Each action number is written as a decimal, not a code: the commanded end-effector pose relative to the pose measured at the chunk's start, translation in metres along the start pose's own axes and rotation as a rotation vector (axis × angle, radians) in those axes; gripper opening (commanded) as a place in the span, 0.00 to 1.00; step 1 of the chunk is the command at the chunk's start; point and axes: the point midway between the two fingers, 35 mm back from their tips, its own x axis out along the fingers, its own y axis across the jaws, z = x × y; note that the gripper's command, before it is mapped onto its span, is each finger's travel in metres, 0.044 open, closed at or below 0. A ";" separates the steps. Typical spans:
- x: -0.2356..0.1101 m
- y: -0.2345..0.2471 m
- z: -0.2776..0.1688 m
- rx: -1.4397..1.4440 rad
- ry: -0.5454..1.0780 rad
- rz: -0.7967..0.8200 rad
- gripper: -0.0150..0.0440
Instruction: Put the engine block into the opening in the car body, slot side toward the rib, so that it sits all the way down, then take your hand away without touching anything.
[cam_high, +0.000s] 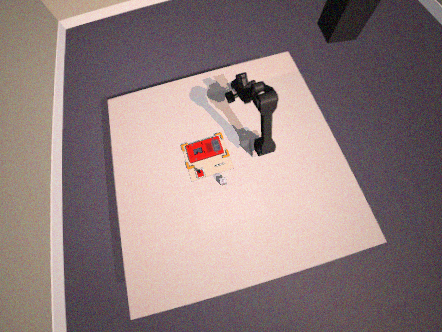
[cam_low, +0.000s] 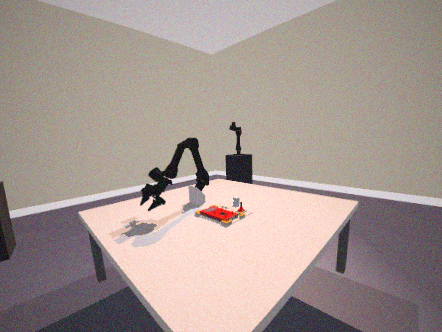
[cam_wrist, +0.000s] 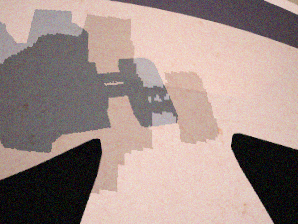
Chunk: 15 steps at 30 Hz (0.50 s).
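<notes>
Grey and small, the engine block (cam_high: 220, 180) is sitting on the pale surface (cam_high: 260, 240), just beside the near corner of the tray that carries the red car body (cam_high: 206, 148), touching neither the body nor our gripper (cam_low: 153, 198). We are holding the gripper out over a bare part of the surface, well apart from both; its jaws are standing wide open with nothing between them, and in the wrist view we are seeing only the two dark fingers framing the arm's own shadow (cam_wrist: 60, 96), no block at all. The relation that matters, in the top view: the block is lying on the far side of the car body from the gripper, so in our judgement we are needing to swing back across or around the body to reach it, keeping high enough not to brush the tray. The block is too small here for us to tell its long axis or which face carries the slot, and the rib inside the opening is not readable either. The pick has not yet begun.
</notes>
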 end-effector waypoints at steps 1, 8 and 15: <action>0.001 0.000 0.000 0.001 0.005 0.001 0.98; 0.019 -0.003 0.018 0.045 0.180 0.042 1.00; 0.024 -0.006 0.030 0.099 0.402 0.075 1.00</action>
